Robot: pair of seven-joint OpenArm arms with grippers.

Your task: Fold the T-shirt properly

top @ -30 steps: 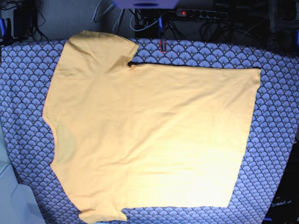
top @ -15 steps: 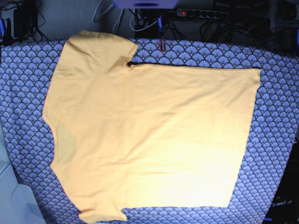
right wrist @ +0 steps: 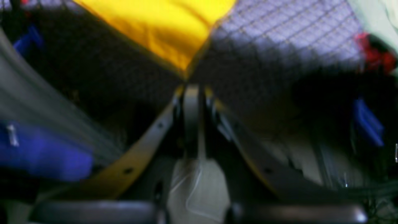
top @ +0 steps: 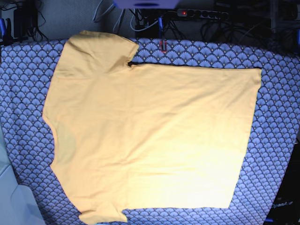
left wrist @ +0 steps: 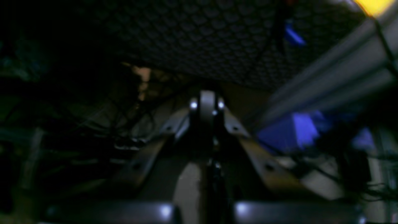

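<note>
Right now, left gripper point(left wrist: 207, 102) fingers pressed together, holding nothing, moving high off table edge. Right gripper point(right wrist: 192, 93) likewise closed and empty, tip high up and well away from T-shirt point(top: 150, 136) corner. Neither touches fabric; both are moving ahead of first fold. T-shirt lies flat, spread sideways on blue-grey scale-patterned cloth point(top: 276, 117): collar left, hem right, one sleeve far left, other near left. Power strip point(top: 201, 14) and cable tangle beyond far edge. Nothing rests on shirt; no obstacle to reaching sleeves or hem.
</note>
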